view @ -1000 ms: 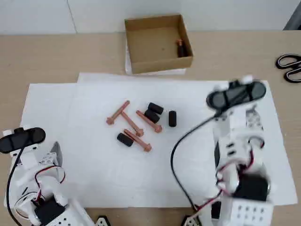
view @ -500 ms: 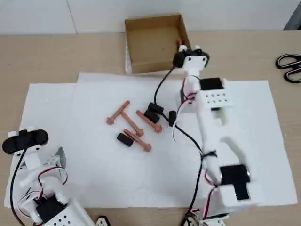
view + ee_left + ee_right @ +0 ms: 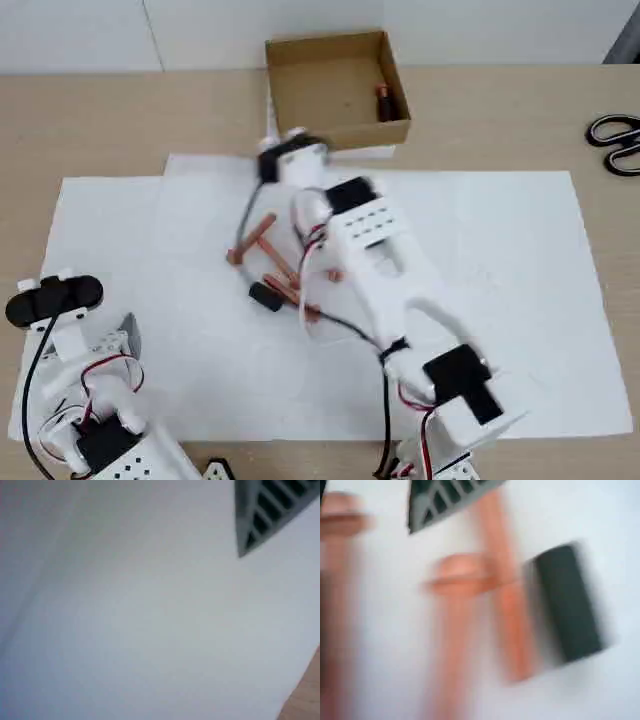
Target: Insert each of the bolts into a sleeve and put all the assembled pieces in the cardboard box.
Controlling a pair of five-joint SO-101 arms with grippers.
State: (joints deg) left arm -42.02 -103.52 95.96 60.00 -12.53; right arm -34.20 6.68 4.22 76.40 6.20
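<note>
Copper bolts (image 3: 252,240) lie in a loose pile on the white paper (image 3: 150,260), with a black sleeve (image 3: 265,296) at the pile's near left. My right arm (image 3: 370,240) stretches across the pile and covers the other sleeves. Its wrist (image 3: 290,160) sits between the pile and the cardboard box (image 3: 300,100). The right gripper (image 3: 450,500) hangs low over three bolts (image 3: 460,575) and a black sleeve (image 3: 567,602). One bolt in a sleeve (image 3: 383,100) stands in the box's right corner. My left gripper (image 3: 122,330) rests folded at the near left over bare paper (image 3: 150,630).
Black scissors (image 3: 615,135) lie on the wooden table at the far right edge. The paper's right half (image 3: 520,260) is bare. A strip of wood shows beside the paper (image 3: 305,700) in the left wrist view.
My right arm swung from the near right up to the box, then left and down across the pile. The left arm barely moved.
</note>
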